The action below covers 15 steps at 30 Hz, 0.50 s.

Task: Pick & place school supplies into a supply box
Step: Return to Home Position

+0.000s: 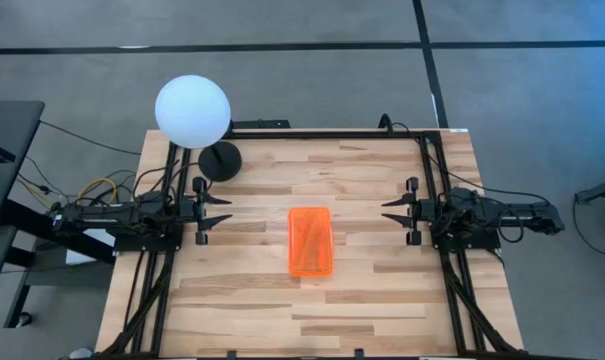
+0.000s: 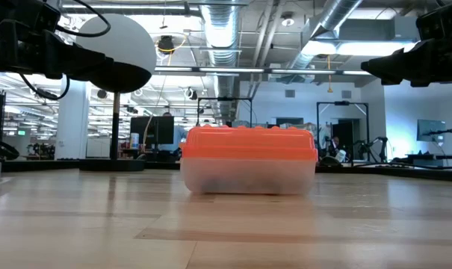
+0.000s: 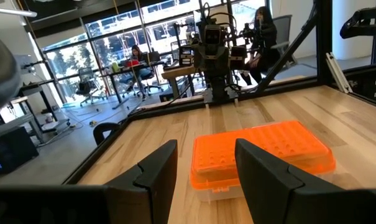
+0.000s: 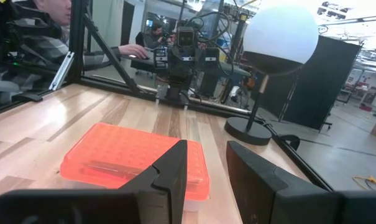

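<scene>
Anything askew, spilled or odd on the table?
Nothing stands out. The orange-lidded supply box lies flat with its lid shut; the left claw and right claw hang open at either side, apart from it.

Holding the left arm (image 1: 122,215) folded low along the left side of the table (image 1: 362,290), aiming the left gripper (image 1: 225,211) level toward the middle, showing its fingers (image 3: 156,174) parted

Holding the right arm (image 1: 492,218) folded the same way along the right side, aiming the right gripper (image 1: 387,213) toward the left one, showing its fingers (image 4: 175,168) parted too

Hovering both grippers above the tabletop, facing each other, well apart
</scene>
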Each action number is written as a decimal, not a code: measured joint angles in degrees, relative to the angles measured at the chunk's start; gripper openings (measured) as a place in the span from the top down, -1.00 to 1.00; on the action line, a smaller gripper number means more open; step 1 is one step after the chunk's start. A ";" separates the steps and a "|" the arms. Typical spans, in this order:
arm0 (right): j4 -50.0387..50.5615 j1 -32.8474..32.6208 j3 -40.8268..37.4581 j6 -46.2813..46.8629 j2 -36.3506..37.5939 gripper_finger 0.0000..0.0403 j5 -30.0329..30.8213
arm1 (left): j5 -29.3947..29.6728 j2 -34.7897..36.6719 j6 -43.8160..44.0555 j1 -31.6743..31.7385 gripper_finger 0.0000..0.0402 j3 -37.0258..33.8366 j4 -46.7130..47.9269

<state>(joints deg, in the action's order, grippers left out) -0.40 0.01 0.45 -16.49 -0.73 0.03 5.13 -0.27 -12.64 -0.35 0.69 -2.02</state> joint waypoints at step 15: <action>0.00 0.00 0.00 0.00 0.00 0.47 0.00 | 0.00 0.01 0.16 0.00 0.22 0.00 0.00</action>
<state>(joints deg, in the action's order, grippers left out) -0.40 0.01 0.45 -16.49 -0.73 0.03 5.13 -0.26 -12.47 -0.36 0.69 -2.02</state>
